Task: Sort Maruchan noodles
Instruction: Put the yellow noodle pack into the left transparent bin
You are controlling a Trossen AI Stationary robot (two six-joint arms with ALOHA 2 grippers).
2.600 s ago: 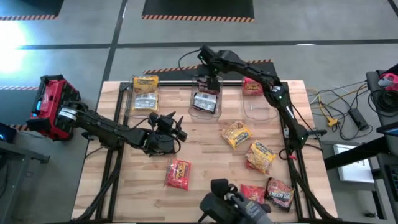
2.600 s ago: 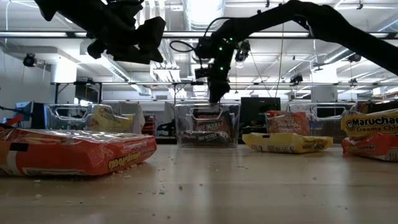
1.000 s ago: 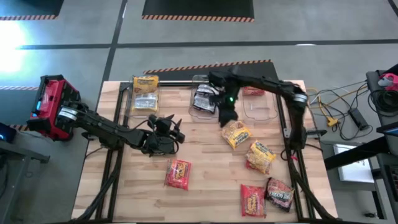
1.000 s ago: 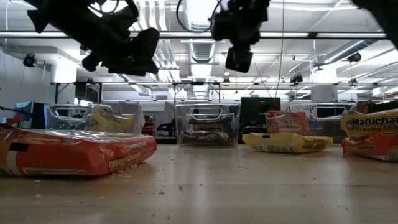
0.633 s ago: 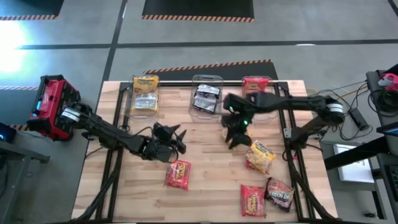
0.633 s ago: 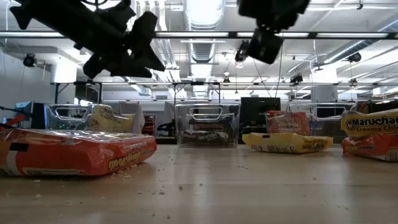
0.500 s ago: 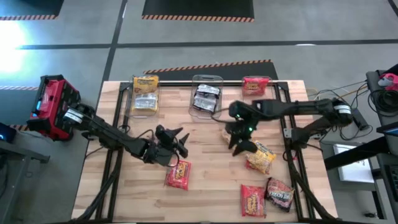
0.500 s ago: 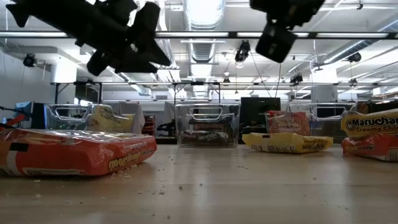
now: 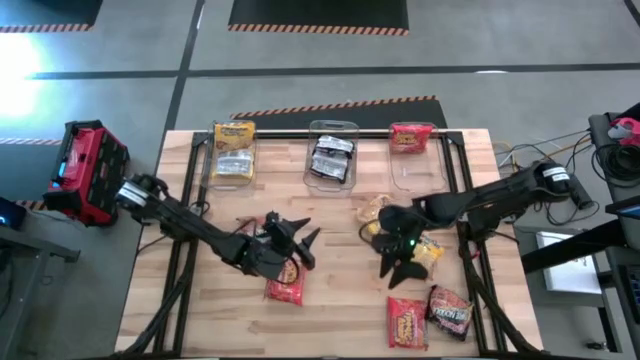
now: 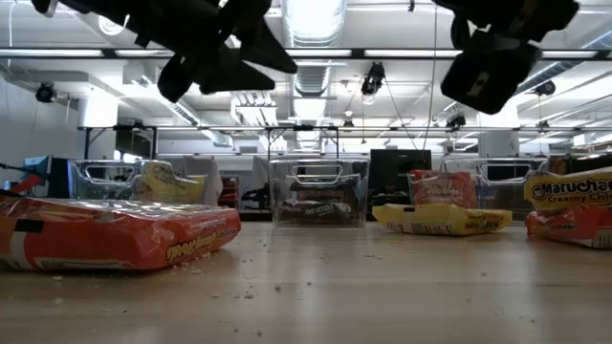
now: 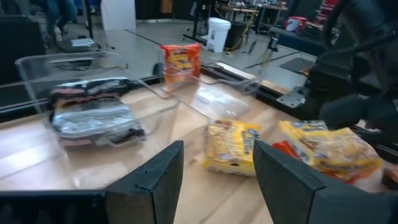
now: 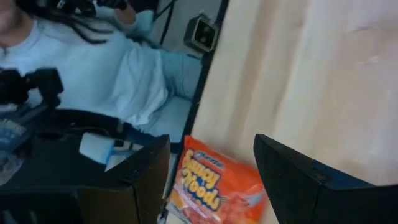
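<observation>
The Maruchan noodles are crinkly packets. Two yellow (image 9: 233, 150), two dark (image 9: 330, 160) and one red (image 9: 408, 137) lie in three clear bins at the far edge. On the table lie two yellow packets (image 9: 375, 208) (image 9: 430, 252), two red ones (image 9: 285, 284) (image 9: 407, 322) and a dark one (image 9: 450, 310). My left gripper (image 9: 300, 246) hangs open above the left red packet. My right gripper (image 9: 398, 270) hangs open between the yellow packets and the near red packet (image 12: 214, 190).
The three clear bins (image 9: 332, 128) stand in a row along the far edge. A person in a light shirt (image 12: 118, 74) sits just beyond the table's near edge. Bare wood lies at the near left (image 9: 190, 310). Cables lie off the table's right side.
My right gripper has swung from beside the middle bin toward the table's near edge, past the yellow packets, staying open. My left gripper has gone toward the right and near edges until it stands over the left red packet, also open. A dark packet in the middle bin has settled lower; no other packet has moved.
</observation>
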